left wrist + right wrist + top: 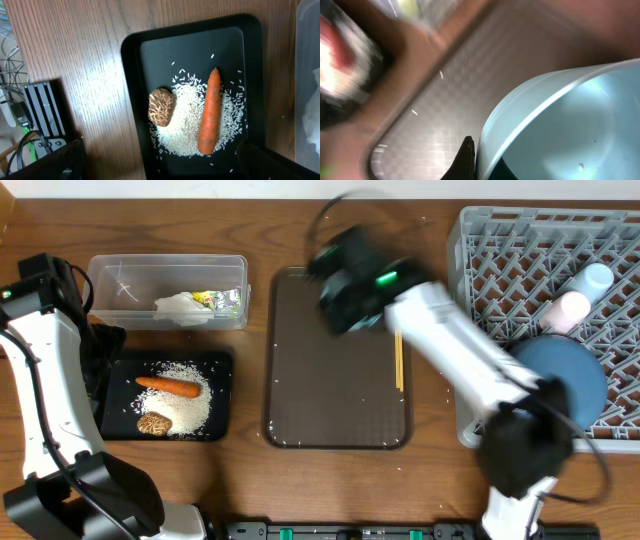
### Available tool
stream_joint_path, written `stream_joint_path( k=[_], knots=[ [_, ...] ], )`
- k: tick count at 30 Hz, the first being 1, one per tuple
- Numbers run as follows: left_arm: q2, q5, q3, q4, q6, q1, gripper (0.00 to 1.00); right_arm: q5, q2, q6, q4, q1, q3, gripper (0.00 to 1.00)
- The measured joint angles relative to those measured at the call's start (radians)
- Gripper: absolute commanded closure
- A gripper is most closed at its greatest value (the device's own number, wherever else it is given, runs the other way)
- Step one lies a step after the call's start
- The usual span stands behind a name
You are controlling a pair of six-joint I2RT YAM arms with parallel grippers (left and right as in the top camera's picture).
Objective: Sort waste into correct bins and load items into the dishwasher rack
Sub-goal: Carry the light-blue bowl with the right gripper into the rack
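Note:
My right gripper point(482, 162) is shut on the rim of the small light-blue bowl point(580, 115) and holds it above the brown tray point(470, 75). In the overhead view that gripper point(350, 280) is blurred and hides the bowl. My left gripper point(160, 170) is open and empty above the black tray point(130, 75), which holds rice point(182, 125), a carrot point(210, 112) and a brown lump point(161, 106). The clear tub point(165, 265) holds the tissue point(180, 305) and the wrapper point(215, 300). The grey rack point(500, 240) holds the dark-blue plate point(565, 375), the light-blue cup point(595, 280) and the pinkish cup point(567, 310).
The wooden chopsticks point(399, 360) lie on the right side of the brown tray point(330, 380), partly under my right arm. A few rice grains are scattered on that tray. The black tray point(215, 365) sits just in front of the clear tub at the left.

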Motion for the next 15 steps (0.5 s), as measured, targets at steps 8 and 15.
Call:
stream_joint_path(
  k=[8, 15],
  knots=[
    [0.000, 0.000, 0.000, 0.000, 0.000, 0.000, 0.02, -0.460, -0.079, -0.007, -0.021, -0.457, 0.014, 0.99],
    [0.000, 0.000, 0.000, 0.000, 0.000, 0.000, 0.02, -0.721, -0.076, -0.048, -0.023, -0.819, 0.013, 0.99]
  ],
)
